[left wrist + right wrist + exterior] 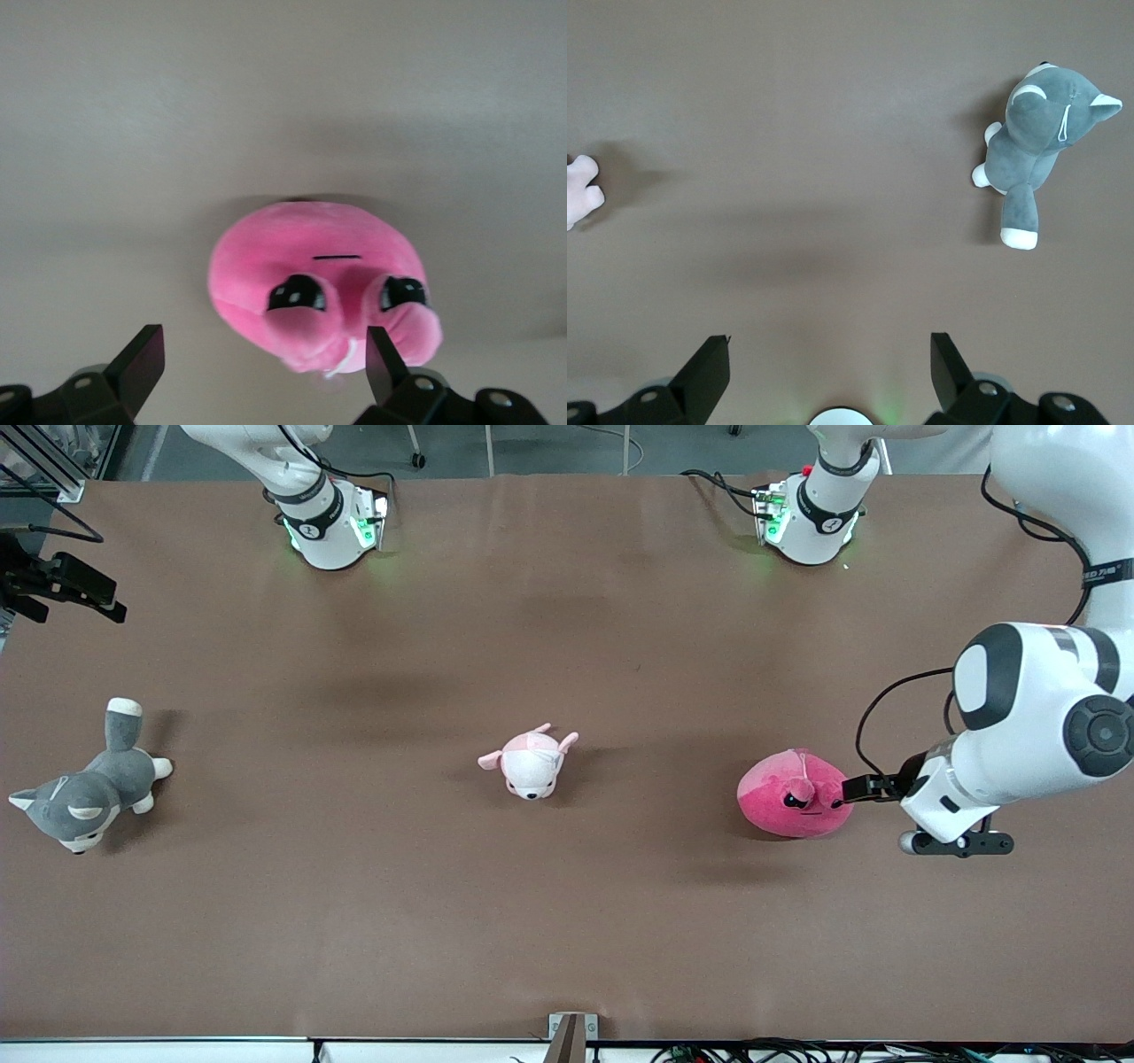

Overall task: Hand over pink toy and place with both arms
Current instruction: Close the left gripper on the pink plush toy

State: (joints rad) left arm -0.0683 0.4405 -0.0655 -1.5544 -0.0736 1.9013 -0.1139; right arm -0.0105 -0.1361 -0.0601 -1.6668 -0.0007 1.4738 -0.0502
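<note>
Table (567, 921): puppy (530, 765) beside pink toy (791, 795)

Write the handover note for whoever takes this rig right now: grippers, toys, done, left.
Left gripper: open, still well above the pink toy, fingers not closed on it.
Right gripper: open, empty, waiting above bare table toward the right arm's end.
Pink toy: resting on the table at the left arm's end.
Puppy plush mid-table, husky plush at the right arm's end; leave both.
Done: nothing yet, left arm is still approaching the toy.
Left: grasp, lift, pass to the right gripper, place.
</note>
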